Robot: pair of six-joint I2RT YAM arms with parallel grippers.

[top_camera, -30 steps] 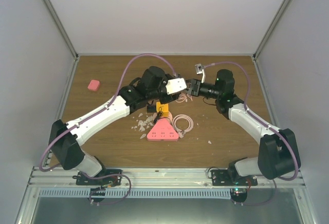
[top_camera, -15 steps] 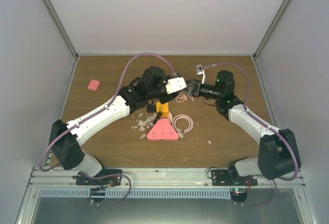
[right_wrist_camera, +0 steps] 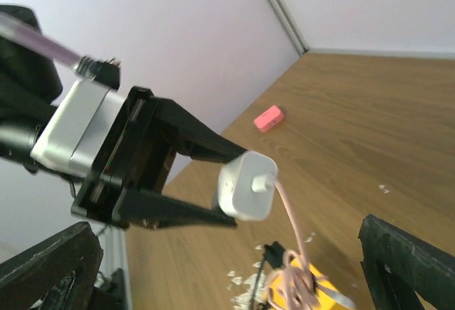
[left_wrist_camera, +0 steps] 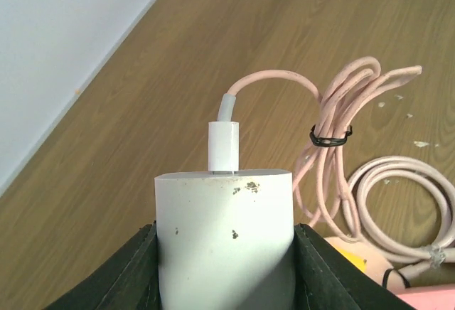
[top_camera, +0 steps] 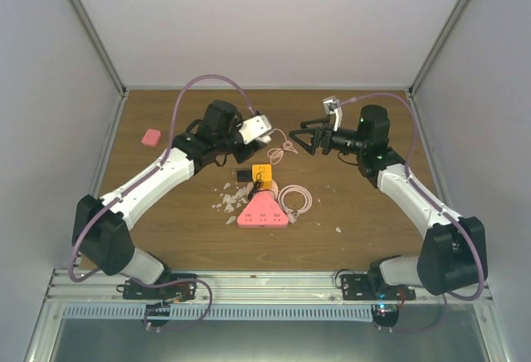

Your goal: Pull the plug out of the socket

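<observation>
1. The left tool (right_wrist_camera: 240,189) is pinching a white socket block (left_wrist_camera: 224,246). Its black fingers (left_wrist_camera: 135,278) press on the block's two opposite sides.
2. The plug (left_wrist_camera: 224,146), a small white connector, sits seated in the end face of the socket block, pointing away from the tool.
3. A pink cable (left_wrist_camera: 277,79) leaves the plug, arches over and runs down into a folded bundle (left_wrist_camera: 341,111) held by a black tie (left_wrist_camera: 330,137). Whether the bundle touches the bench (top_camera: 373,212) cannot be told.
4. In the top view the left tool and its socket block are over the middle of the bench, toward the far edge. The right wrist view shows them held above the wood.
5. The right tool (top_camera: 305,138) faces the left one from the right. Its fingers are spread wide and grip nothing, and it is clearly apart from the socket block and plug.
6. A yellow object (top_camera: 262,173) lies near the centre of the bench. Toward the near edge from it lies a pink triangular power strip (top_camera: 264,212).
7. A pale coiled cable (top_camera: 294,198) lies just to the right of the strip.
8. White scraps (top_camera: 228,200) are scattered to the left of the strip.
9. A small pink block (top_camera: 151,137) lies near the far-left corner, well apart from everything else.
</observation>
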